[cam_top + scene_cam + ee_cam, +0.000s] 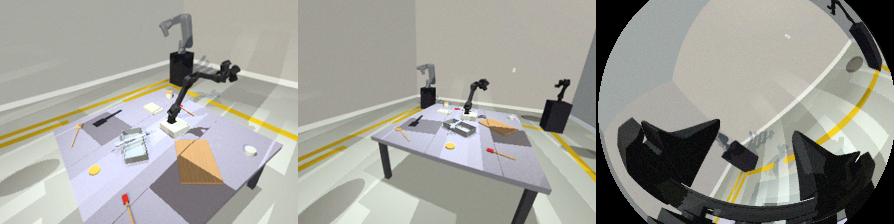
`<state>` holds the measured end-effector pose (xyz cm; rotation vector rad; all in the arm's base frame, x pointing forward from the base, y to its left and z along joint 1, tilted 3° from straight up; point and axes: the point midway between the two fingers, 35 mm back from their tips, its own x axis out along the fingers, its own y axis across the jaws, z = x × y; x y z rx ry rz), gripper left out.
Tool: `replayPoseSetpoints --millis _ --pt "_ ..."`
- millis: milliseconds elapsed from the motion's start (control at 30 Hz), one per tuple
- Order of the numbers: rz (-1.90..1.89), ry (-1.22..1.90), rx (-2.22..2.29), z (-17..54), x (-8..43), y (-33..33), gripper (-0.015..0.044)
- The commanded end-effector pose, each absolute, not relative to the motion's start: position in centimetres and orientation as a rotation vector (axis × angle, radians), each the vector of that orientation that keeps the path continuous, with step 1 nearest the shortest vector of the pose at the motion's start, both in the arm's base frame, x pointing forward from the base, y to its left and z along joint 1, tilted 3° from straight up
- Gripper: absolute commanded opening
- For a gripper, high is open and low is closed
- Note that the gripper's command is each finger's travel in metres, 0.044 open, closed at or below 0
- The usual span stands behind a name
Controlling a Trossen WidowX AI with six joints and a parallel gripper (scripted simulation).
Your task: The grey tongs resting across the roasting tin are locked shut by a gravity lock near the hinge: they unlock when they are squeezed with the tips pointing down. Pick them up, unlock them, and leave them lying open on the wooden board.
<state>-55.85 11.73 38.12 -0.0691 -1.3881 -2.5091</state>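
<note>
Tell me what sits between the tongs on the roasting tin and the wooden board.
Nothing visible does. The tongs lie across the roasting tin; only bare table separates it from the wooden board. The open end effector is raised, away from both.

Below our raised gripper [230, 72], the table [241, 180] carries the roasting tin [135, 149], wooden board [197, 161], and scattered utensils.

The tongs [129, 140] lie across the roasting tin [135, 149] near the middle of the table [113, 180]. The wooden board [197, 161] lies to its right, the arm's base [174, 127] behind both.
</note>
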Motion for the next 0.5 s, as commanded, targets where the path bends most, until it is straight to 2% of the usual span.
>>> replayPoseSetpoints --millis 0,133,167,467 --pt "-2.515 -1.389 -0.070 38.1 -55.8 12.0 0.0374" --pt "-2.581 -1.404 -0.085 37.5 -55.0 15.2 0.0269" --pt "-2.610 -1.410 -0.089 37.2 -54.7 16.5 0.0260" --pt "-2.911 -1.510 -0.124 33.7 -48.3 30.6 0.0260"
